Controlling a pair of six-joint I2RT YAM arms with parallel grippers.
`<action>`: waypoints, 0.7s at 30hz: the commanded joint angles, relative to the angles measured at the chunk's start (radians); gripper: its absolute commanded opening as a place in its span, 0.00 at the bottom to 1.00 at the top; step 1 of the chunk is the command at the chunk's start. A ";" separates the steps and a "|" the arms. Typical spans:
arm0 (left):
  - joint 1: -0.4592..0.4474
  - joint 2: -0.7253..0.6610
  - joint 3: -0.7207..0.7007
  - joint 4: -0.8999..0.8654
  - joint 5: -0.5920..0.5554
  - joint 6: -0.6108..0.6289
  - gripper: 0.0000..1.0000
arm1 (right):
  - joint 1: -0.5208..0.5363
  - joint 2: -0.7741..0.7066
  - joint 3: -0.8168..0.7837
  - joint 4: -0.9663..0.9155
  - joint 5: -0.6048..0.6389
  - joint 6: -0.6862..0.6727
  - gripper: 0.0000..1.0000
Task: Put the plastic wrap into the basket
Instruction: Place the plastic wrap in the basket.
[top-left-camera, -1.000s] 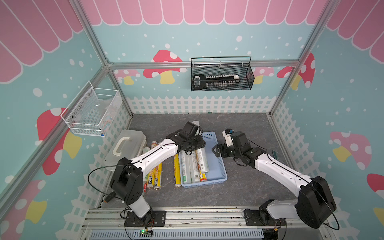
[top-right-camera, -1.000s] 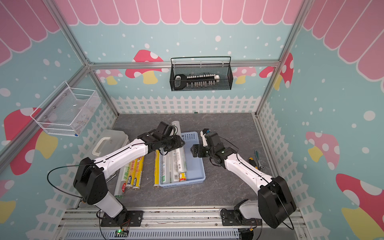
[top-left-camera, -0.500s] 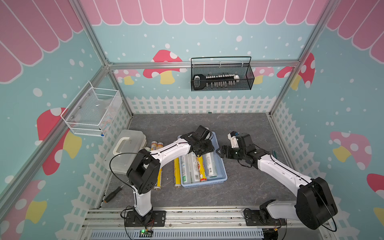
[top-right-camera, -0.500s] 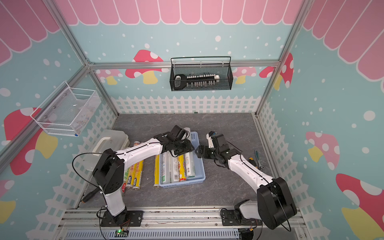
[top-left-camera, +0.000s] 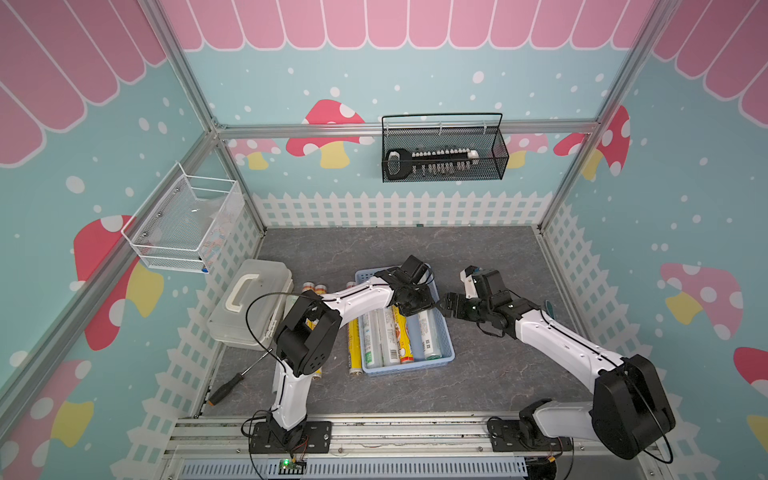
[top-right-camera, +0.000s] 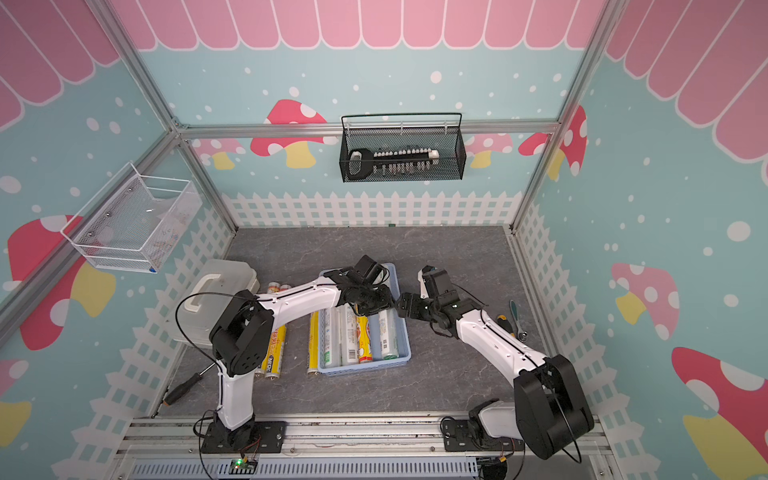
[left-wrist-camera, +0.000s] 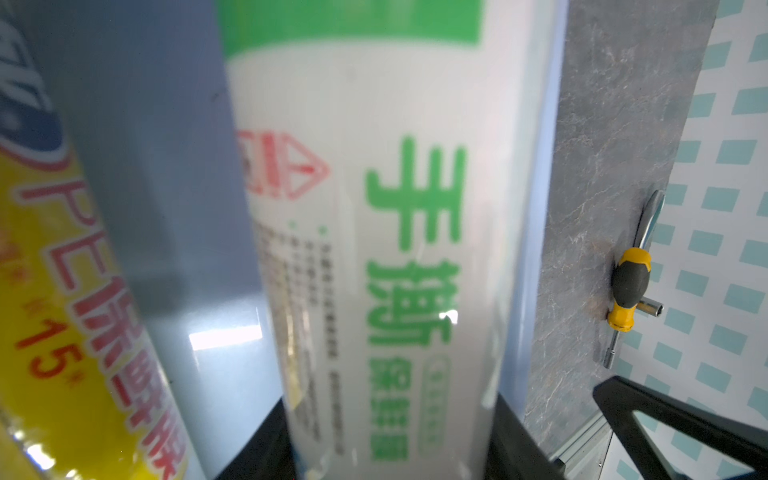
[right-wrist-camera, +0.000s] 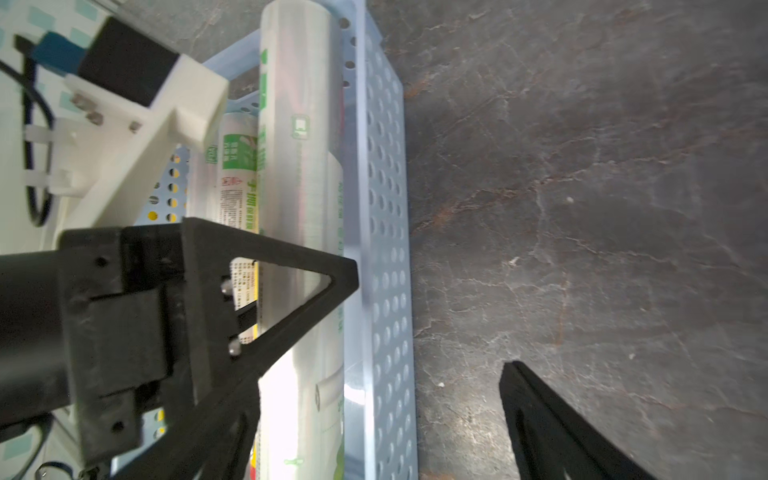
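Risk: left claw (top-left-camera: 419, 308) grips green-print roll (top-left-camera: 428, 336) low in basket (top-left-camera: 407, 368); right claw (top-left-camera: 445, 302), wide and empty, just beside, could collide.

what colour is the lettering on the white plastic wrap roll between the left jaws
Green, on the white plastic wrap roll; left wrist view.

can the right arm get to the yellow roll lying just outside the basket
Probably not cleanly: the yellow roll lies on the far side of the basket from the open right claw, and the left arm crosses over its far end.
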 joint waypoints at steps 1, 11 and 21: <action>-0.006 0.013 0.047 0.042 0.030 -0.031 0.31 | -0.012 -0.025 -0.024 -0.046 0.071 0.036 0.92; -0.007 0.053 0.055 0.044 0.040 -0.070 0.50 | -0.014 -0.015 -0.019 -0.043 0.041 0.025 0.92; -0.007 0.035 0.036 0.043 0.026 -0.075 0.65 | -0.014 -0.010 -0.016 -0.043 0.032 0.019 0.92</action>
